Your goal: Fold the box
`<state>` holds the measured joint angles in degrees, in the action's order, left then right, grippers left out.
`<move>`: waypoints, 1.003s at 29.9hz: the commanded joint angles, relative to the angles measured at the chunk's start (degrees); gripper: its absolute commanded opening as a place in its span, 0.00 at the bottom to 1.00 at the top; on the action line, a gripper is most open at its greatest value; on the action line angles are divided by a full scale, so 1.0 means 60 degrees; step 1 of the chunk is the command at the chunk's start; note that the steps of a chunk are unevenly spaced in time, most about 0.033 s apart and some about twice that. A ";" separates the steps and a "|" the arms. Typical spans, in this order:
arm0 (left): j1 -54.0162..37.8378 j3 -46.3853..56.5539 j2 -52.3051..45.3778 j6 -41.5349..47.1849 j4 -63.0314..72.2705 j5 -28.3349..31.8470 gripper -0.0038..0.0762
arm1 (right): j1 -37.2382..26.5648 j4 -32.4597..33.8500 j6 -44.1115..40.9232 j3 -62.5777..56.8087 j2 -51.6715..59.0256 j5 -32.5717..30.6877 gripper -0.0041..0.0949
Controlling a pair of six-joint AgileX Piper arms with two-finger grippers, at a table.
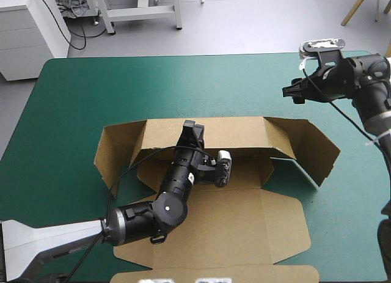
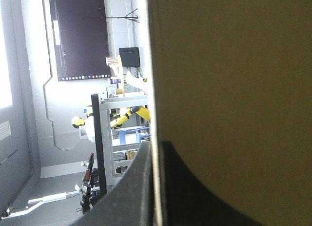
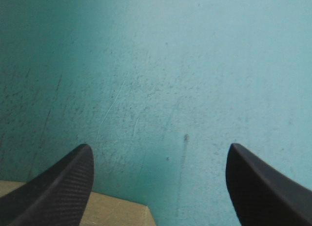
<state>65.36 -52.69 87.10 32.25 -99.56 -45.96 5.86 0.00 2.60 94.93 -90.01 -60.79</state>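
The brown box [image 1: 244, 209] lies spread on the teal-green cover, its far wall [image 1: 238, 133] raised and its side flaps [image 1: 314, 150] angled outward. My left gripper [image 1: 192, 131] reaches across the box's floor to the top edge of that far wall. In the left wrist view the board [image 2: 234, 65] runs between the black fingers, and the left gripper [image 2: 157, 153] is shut on it. My right gripper [image 1: 292, 90] hangs over the table beyond the box's far right corner. The right gripper [image 3: 160, 147] is open over bare cover, with a box corner [image 3: 117, 214] under it.
The teal-green cover [image 1: 183, 81] shows bare beyond the far wall up to the table's far edge, and on both sides of the box. Broad flat panels of the box [image 1: 208, 240] reach to the table's near edge.
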 commanded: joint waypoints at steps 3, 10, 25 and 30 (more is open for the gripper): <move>0.0011 -0.0136 -0.0369 0.0117 -0.0687 -0.0530 0.04 | -0.0763 -0.2115 0.1360 0.0705 -0.0604 -0.0828 0.74; 0.0011 -0.0136 -0.0351 0.0117 -0.0687 -0.0530 0.04 | -0.0841 -0.2188 0.1544 0.0359 -0.0780 -0.1362 0.72; 0.0011 -0.0136 -0.0351 0.0153 -0.0687 -0.0423 0.04 | -0.0841 -0.2085 0.1742 -0.2272 0.1299 -0.0716 0.71; 0.0011 -0.0154 -0.0351 0.0371 -0.0579 -0.0660 0.04 | -0.1051 -0.2112 0.1672 -0.2308 0.1332 -0.0821 0.71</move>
<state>65.36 -52.69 87.10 33.31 -99.09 -46.91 0.64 -12.15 12.39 80.01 -84.20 -66.70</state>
